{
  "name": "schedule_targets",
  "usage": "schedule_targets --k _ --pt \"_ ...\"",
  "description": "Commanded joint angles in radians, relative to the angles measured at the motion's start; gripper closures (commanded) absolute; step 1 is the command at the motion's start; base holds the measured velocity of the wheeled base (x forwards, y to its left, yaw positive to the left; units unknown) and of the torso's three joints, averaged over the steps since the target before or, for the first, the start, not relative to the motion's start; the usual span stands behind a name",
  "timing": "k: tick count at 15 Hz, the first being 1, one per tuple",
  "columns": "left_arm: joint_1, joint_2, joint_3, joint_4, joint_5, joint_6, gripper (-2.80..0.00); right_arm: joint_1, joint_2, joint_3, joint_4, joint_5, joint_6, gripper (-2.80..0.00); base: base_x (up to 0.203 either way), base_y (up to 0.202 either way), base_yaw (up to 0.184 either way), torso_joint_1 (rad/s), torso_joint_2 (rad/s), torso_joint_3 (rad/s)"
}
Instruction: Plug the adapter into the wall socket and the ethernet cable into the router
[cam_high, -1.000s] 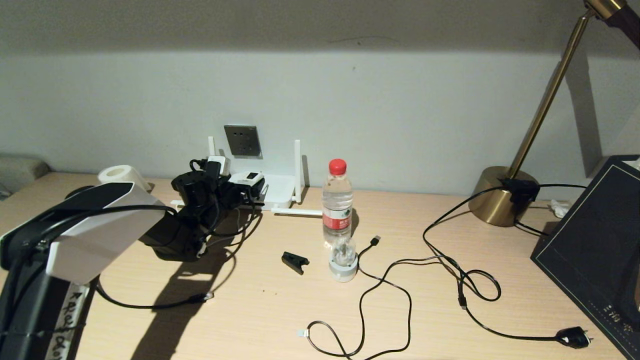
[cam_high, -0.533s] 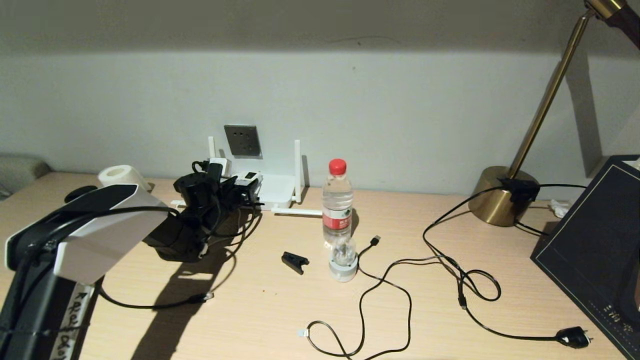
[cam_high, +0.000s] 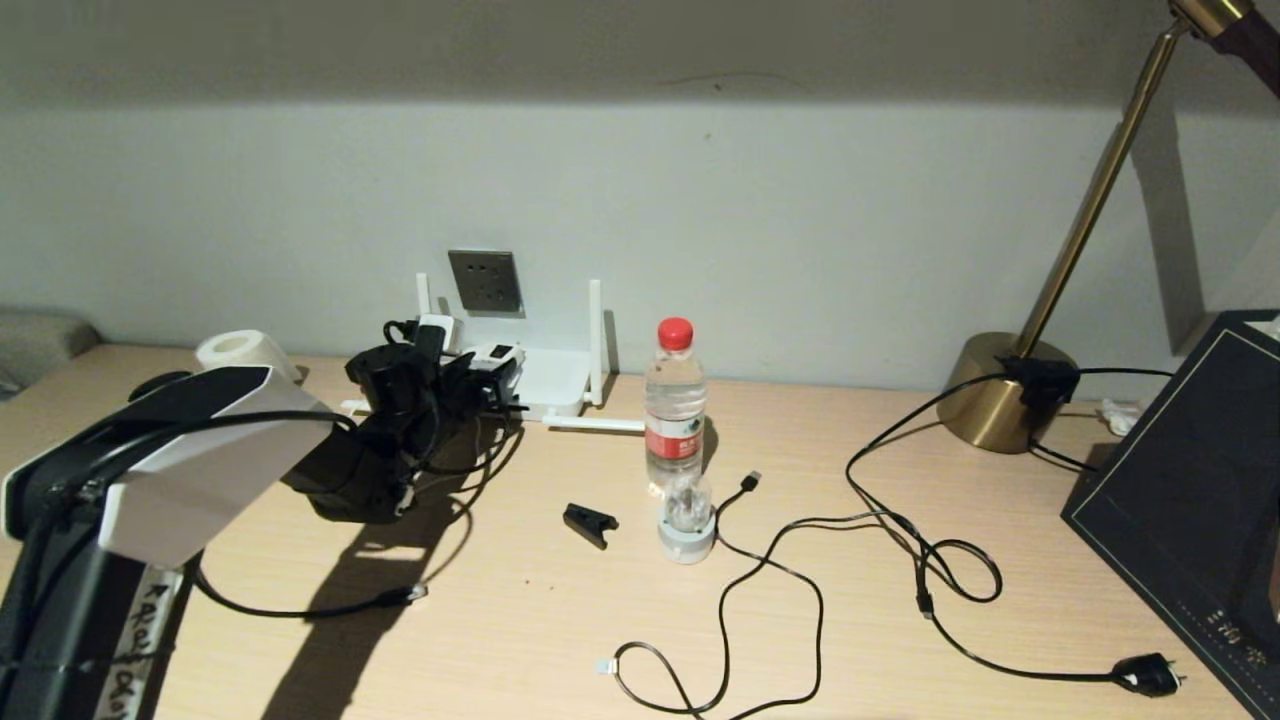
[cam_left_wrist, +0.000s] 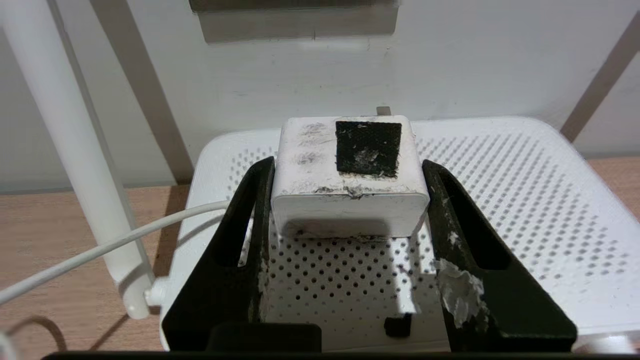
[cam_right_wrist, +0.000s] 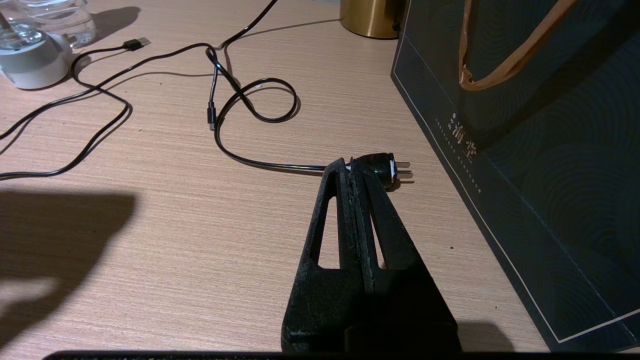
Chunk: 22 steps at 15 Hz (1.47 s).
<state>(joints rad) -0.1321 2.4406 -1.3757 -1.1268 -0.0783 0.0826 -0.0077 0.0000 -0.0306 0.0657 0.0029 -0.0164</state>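
The white cube adapter (cam_left_wrist: 350, 175) with a dark face patch rests on top of the flat white router (cam_left_wrist: 500, 200). My left gripper (cam_left_wrist: 348, 167) is shut on it, both black fingers pressed against its sides. Its thin white cord (cam_left_wrist: 100, 245) trails off past an antenna. In the head view the adapter (cam_high: 497, 355) and left gripper (cam_high: 480, 375) sit over the router (cam_high: 555, 385), just below the grey wall socket (cam_high: 484, 281). The black ethernet cable (cam_high: 300, 608) lies on the desk under my left arm, its plug (cam_high: 405, 596) free. My right gripper (cam_right_wrist: 348, 167) is shut on nothing, above the desk.
A water bottle (cam_high: 675, 400), a small glass-topped device (cam_high: 686, 525) and a black clip (cam_high: 590, 523) stand mid-desk. Loose black cables (cam_high: 770, 570) run to a mains plug (cam_right_wrist: 382, 169) by my right gripper. A brass lamp base (cam_high: 1000, 390) and a dark bag (cam_right_wrist: 525, 100) sit at the right.
My left gripper's fingers have closed in onto the adapter's sides. The arm has barely shifted. Nothing else on the desk has moved.
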Motion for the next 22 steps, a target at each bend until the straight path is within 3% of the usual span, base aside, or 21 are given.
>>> schedule_targets --k 1,4,7,11,12,13,17,20,22 --pt "0.0 -0.093 0.011 0.04 -0.004 0.003 0.0 0.0 0.0 0.0 0.0 0.0 0.0 0.0 0.0 0.0 0.0 0.0 0.0 0.0" --pt "-0.001 -0.272 0.022 0.223 -0.025 0.006 0.0 0.0 0.001 0.0 0.0 0.0 0.0 0.0 0.0 0.0 0.0 0.0 0.0 0.0" --pt "-0.008 -0.479 0.067 0.491 -0.058 0.006 0.0 0.0 0.0 0.0 0.0 0.0 0.0 0.0 0.0 0.0 0.0 0.0 0.0 0.0" --pt "-0.038 -0.764 0.256 1.002 -0.102 -0.013 0.0 0.0 0.0 0.0 0.0 0.0 0.0 0.0 0.0 0.0 0.0 0.0 0.0 0.0" --pt "-0.058 -0.807 0.285 1.123 -0.103 -0.06 0.0 0.0 0.0 0.0 0.0 0.0 0.0 0.0 0.0 0.0 0.0 0.0 0.0 0.0" --pt "-0.084 -0.834 0.294 1.205 -0.103 -0.159 0.0 0.0 0.001 0.0 0.0 0.0 0.0 0.0 0.0 0.0 0.0 0.0 0.0 0.0" --pt "-0.152 -0.865 0.285 1.356 -0.071 -0.58 0.0 0.0 0.0 0.0 0.0 0.0 0.0 0.0 0.0 0.0 0.0 0.0 0.0 0.0" --pt "-0.155 -0.839 0.167 1.59 -0.071 -0.79 0.0 0.0 0.0 0.0 0.0 0.0 0.0 0.0 0.0 0.0 0.0 0.0 0.0 0.0" --pt "-0.115 -0.802 0.103 1.718 -0.119 -0.886 0.0 0.0 0.0 0.0 0.0 0.0 0.0 0.0 0.0 0.0 0.0 0.0 0.0 0.0"
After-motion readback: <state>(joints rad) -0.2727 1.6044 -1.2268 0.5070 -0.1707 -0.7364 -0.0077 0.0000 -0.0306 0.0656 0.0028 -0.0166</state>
